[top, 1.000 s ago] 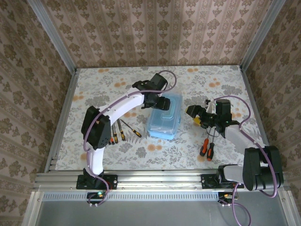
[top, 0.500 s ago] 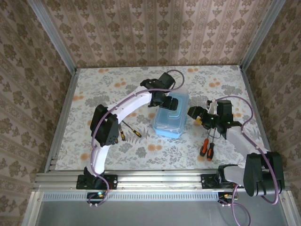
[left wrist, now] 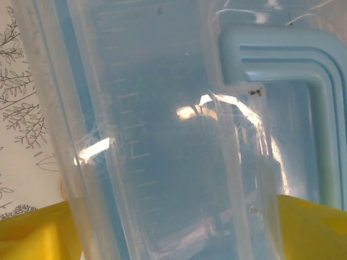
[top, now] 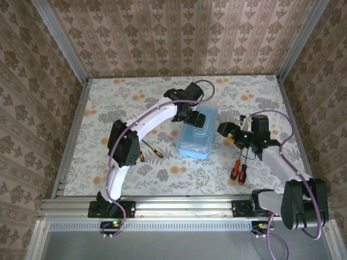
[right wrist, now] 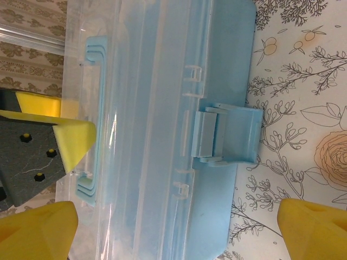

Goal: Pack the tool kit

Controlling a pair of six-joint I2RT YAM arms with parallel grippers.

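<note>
The left gripper (top: 190, 116) hangs over the far end of the tool case (top: 196, 142), its yellow fingers (left wrist: 35, 233) spread wide astride the clear lid by the blue handle (left wrist: 303, 54); whether the pads touch the case I cannot tell. The right gripper (top: 223, 130) stands open just beside the case's right side, facing the blue latch (right wrist: 225, 135), holding nothing. The case lies closed, mid-table (top: 135, 103). Two orange-and-black screwdrivers (top: 237, 171) lie near the right arm, and a slimmer screwdriver (top: 153, 151) lies left of the case.
</note>
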